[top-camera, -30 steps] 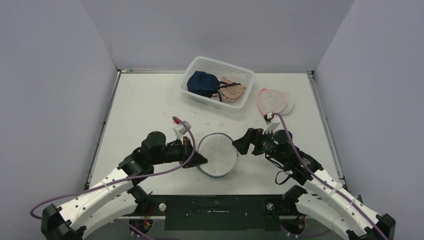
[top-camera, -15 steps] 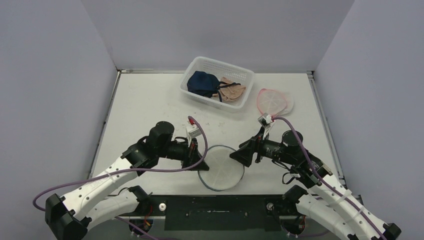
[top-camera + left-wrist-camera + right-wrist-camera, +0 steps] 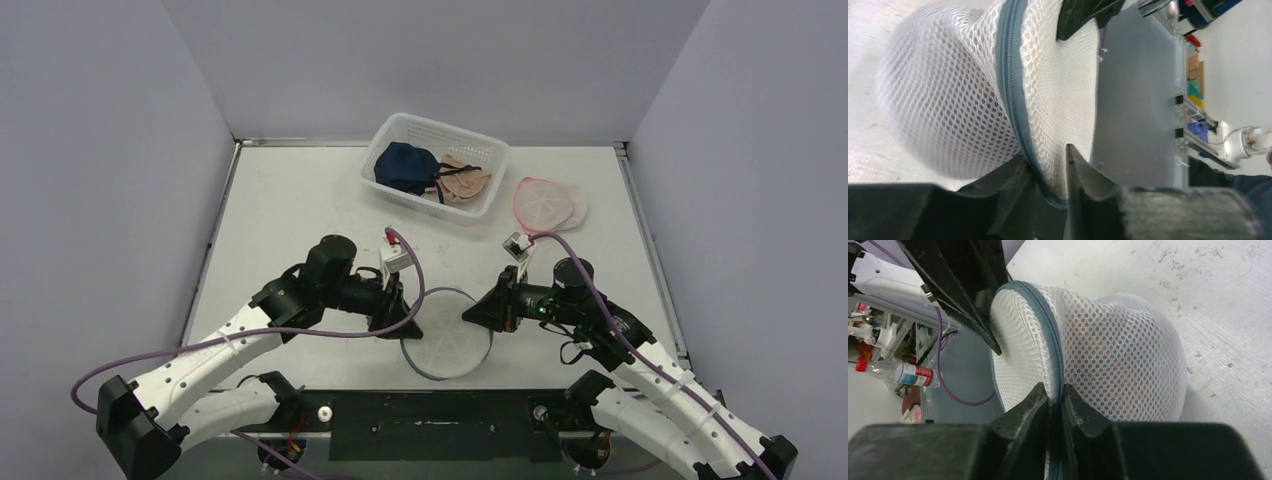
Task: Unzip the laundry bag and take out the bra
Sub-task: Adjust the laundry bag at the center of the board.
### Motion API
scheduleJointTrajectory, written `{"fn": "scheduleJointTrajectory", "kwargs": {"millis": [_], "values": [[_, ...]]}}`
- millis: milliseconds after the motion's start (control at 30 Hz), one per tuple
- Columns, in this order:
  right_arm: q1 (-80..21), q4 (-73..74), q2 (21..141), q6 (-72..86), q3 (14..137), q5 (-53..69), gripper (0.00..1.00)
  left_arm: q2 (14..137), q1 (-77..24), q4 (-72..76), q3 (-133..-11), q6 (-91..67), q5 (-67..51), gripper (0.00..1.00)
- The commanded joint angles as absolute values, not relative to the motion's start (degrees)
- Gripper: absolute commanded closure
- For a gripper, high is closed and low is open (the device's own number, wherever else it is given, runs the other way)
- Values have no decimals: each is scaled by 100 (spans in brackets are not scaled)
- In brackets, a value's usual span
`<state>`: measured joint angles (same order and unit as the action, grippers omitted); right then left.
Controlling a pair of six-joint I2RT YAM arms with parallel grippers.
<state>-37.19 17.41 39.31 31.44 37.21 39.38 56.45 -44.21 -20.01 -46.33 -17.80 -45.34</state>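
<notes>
You are pinching one laundry bag [image 3: 447,345] with the right claw [image 3: 468,315] at three o'clock, left claw open around its edge at nine.

A white table [image 3: 290,200] fills the middle, its top scuffed and speckled with small dark marks. 3 plain pale lilac-grey walls close it in: the back wall [image 3: 430,60] at 12 o'clock, the left wall [image 3: 90,200] at 9, the right wall [image 3: 750,200] at 3. A metal rail [image 3: 300,142] edges the table at 12, a black bar [image 3: 440,425] at 6. The light is soft and even
</notes>
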Motion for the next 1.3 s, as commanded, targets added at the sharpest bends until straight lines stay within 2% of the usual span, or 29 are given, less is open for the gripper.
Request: {"fn": "scheduleJointTrajectory", "kwargs": {"millis": [0,133,167,200,233,367,433,600,700,800,933,1267], "values": [[-3709,1228,3913,3475,3635,3900,94,5445,-4398,-1664,-4886,-1850,-3863,62],[-3710,633,3762,4171,3473,2954,95,4848,-4355,-1223,-4381,-2703,-2581,26],[-3709,388,3688,4400,3369,2625,95,4609,-4343,-1086,-4168,-3039,-2105,19],[-3714,130,3616,4694,3220,2291,95,4374,-4334,-899,-3932,-3452,-1773,5],[-3717,-235,3514,5002,3036,1940,95,4007,-4333,-680,-3619,-3891,-1509,3],[-3810,-1736,3207,6144,2175,658,95,3075,-4363,1156,-2128,-5860,-1069,4],[-4009,-2170,3323,6415,1949,121,95,2859,-4459,1424,-1656,-6568,-727,4],[-5186,-2932,3822,6822,1597,-1595,95,2629,-5820,1525,-1280,-7201,1145,4],[-5677,-3471,4200,7104,1392,-2346,95,2954,-6576,1863,-1241,-7425,2167,4],[-5852,-3802,4454,7352,1245,-2553,95,3457,-6813,2097,-1238,-7797,2616,1],[-5913,-4136,4537,7662,923,-2646,95,4138,-6897,2728,-1093,-8238,2925,11],[-5944,-4052,4152,7930,570,-2712,95,5263,-7058,3475,-1070,-8655,3165,21]]}}
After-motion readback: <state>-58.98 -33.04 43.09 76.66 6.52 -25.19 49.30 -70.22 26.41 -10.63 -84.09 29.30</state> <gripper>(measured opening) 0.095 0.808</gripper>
